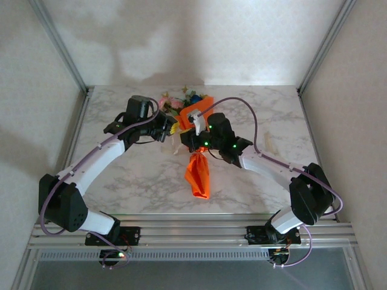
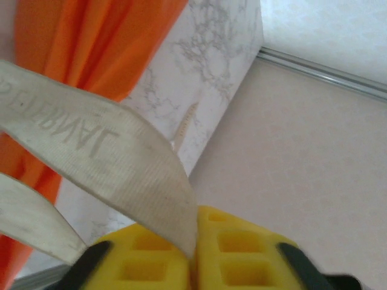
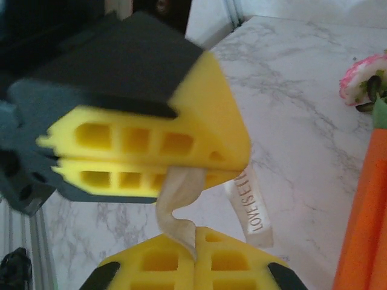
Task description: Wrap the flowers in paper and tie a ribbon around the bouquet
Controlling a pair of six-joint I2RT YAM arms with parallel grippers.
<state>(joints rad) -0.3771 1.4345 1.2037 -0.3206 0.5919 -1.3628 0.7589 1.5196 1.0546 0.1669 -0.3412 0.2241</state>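
Note:
The bouquet [image 1: 198, 151] lies mid-table: pink and blue flowers [image 1: 180, 100] at the far end, orange paper [image 1: 197, 111] round them, narrow waist, tail [image 1: 198, 176] pointing toward me. Both grippers meet at its waist. The cream ribbon [image 2: 103, 151], with printed letters, runs into my left gripper [image 2: 195, 232], which is starting to open; orange paper [image 2: 91, 42] hangs behind. My right gripper [image 3: 196, 251] is shut on the same ribbon [image 3: 178, 208] just below the left gripper's yellow fingers [image 3: 151, 136]. A lettered ribbon end [image 3: 254, 211] hangs free. In the top view the left gripper [image 1: 172, 128] and right gripper [image 1: 187, 140] almost touch.
A thin pale stick [image 1: 269, 145] lies on the marble table [image 1: 121, 175] just behind the right forearm. Metal frame posts [image 1: 66, 54] stand at the table's far corners, and a rail [image 1: 193, 226] runs along the near edge.

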